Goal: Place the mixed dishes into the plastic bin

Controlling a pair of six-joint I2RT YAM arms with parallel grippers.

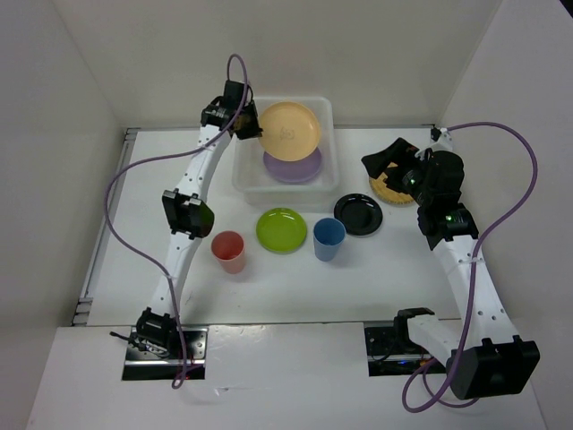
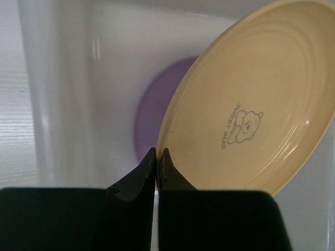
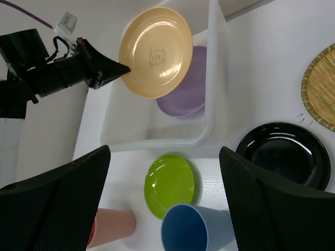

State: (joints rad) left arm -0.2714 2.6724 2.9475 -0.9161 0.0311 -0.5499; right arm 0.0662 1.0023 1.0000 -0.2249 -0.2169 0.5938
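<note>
My left gripper is shut on the rim of the peach-orange plate and holds it tilted above the plastic bin. The lavender plate lies inside the bin, under it. In the left wrist view the gripper pinches the plate's edge. The lime green plate, black plate, red cup and blue cup stand on the table in front of the bin. My right gripper is open and empty, hovering over the tan woven disc.
White walls enclose the table on the left, back and right. The right wrist view shows the green plate, the blue cup and the black plate below the open fingers, with the bin's rim beyond.
</note>
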